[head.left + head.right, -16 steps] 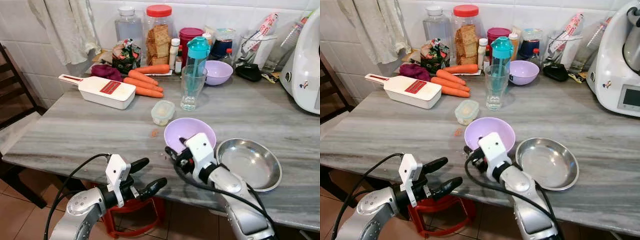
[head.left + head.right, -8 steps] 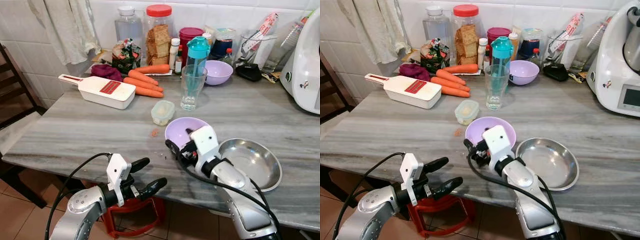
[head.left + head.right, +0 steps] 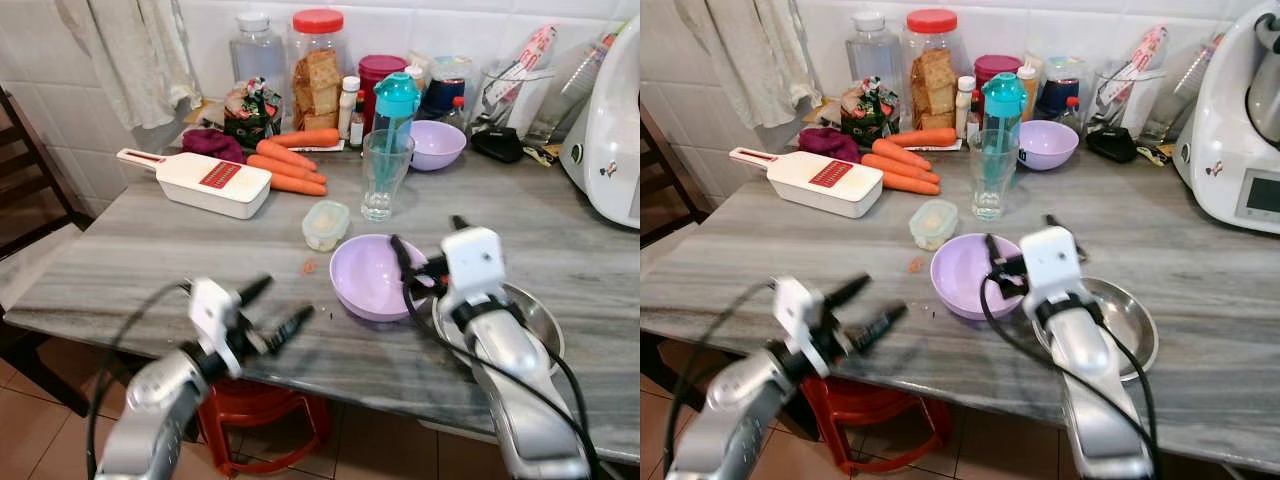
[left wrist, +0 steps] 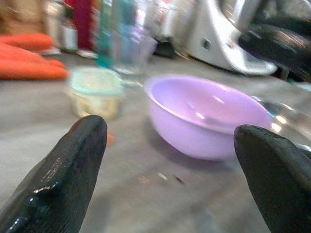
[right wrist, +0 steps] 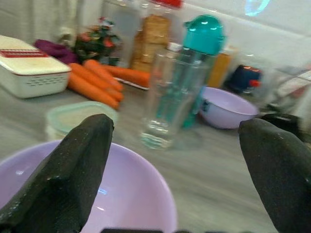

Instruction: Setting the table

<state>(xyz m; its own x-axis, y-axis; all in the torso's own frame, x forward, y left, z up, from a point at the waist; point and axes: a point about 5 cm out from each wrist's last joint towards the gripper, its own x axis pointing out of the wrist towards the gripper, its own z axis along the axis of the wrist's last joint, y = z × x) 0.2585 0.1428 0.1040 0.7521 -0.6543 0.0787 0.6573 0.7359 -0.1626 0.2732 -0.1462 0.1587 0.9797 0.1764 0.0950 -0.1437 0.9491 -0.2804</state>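
Note:
A purple bowl [image 3: 366,276] sits upright near the table's front edge, with a steel plate [image 3: 530,318] right beside it, partly under my right arm. My right gripper [image 3: 428,242] hovers at the bowl's right rim, open and empty; the right wrist view looks down across the bowl [image 5: 127,195] between its spread fingers [image 5: 73,165]. My left gripper [image 3: 274,307] is open at the front table edge, left of the bowl. Its wrist view faces the bowl [image 4: 209,114].
Behind the bowl stand a small lidded container [image 3: 326,224], a glass [image 3: 385,173], a teal bottle [image 3: 396,100] and a second purple bowl [image 3: 437,143]. Carrots [image 3: 290,160], a white grater [image 3: 200,181] and jars line the back. A white appliance [image 3: 606,120] stands at the right.
My right gripper has lifted off the bowl's near rim and swung right and farther back, leaving the bowl uncovered. My left gripper has risen and moved left and a little farther back.

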